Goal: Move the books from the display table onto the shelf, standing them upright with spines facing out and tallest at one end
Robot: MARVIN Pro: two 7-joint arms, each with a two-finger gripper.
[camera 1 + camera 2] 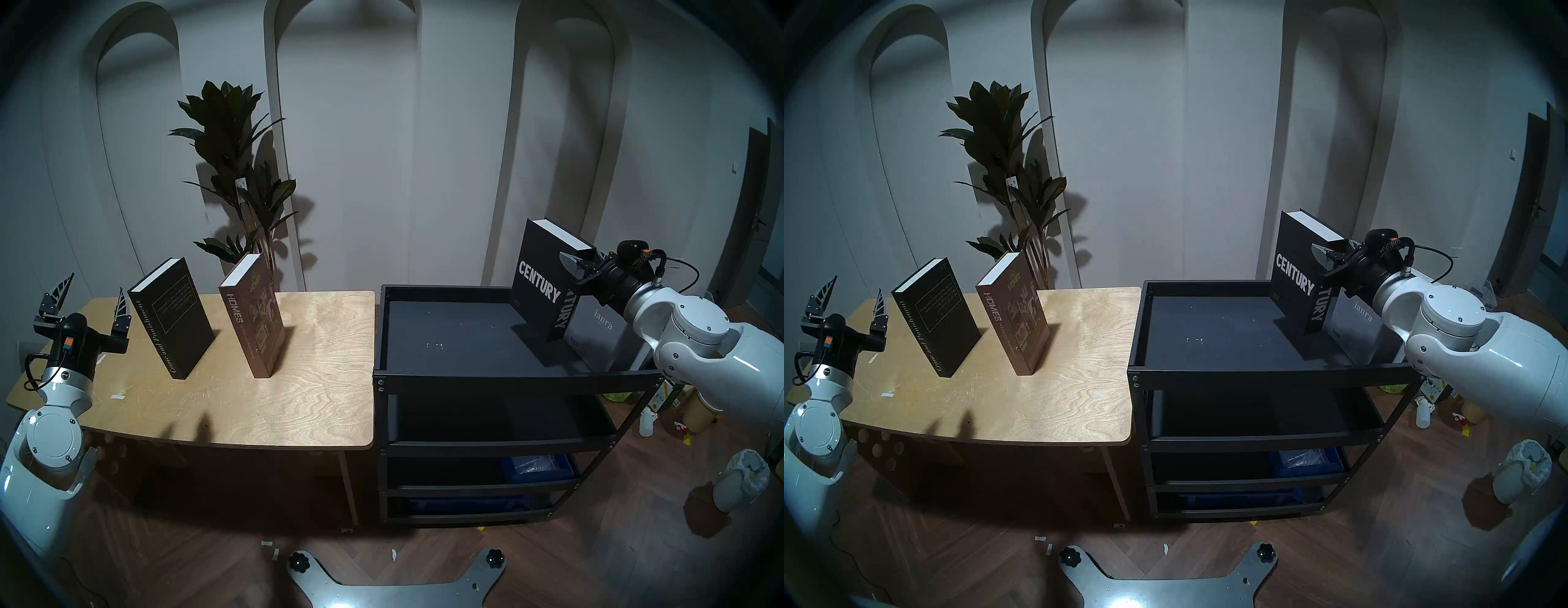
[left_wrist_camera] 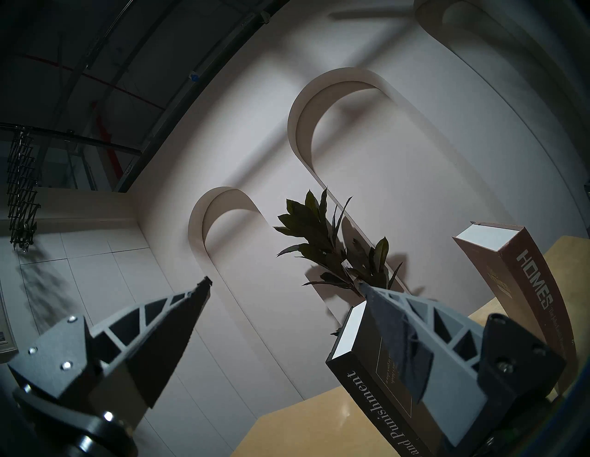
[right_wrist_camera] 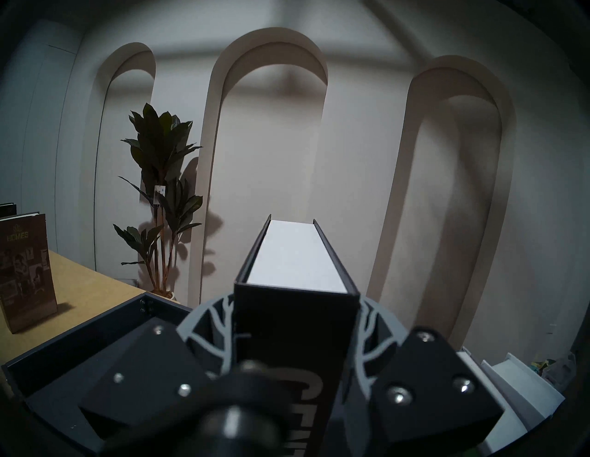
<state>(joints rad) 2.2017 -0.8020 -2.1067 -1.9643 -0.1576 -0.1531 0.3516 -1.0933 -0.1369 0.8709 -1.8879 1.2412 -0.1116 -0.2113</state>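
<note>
Right tool (image 1: 579,265) pinches the thick black CENTURY book (image 1: 541,282) by its spine end, upright over the shelf's top tray (image 1: 445,339), just beside the pale grey ianra book (image 1: 600,335) standing at the tray's right end. Left tool (image 1: 91,299) is spread wide and empty at the surface's (image 1: 297,382) left edge, near Crime and Punishment (image 1: 172,316). HOMES (image 1: 254,316) stands upright beside it.

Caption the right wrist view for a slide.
Right gripper clamps the upright CENTURY book over the black shelf, HOMES waiting on the table.
</note>
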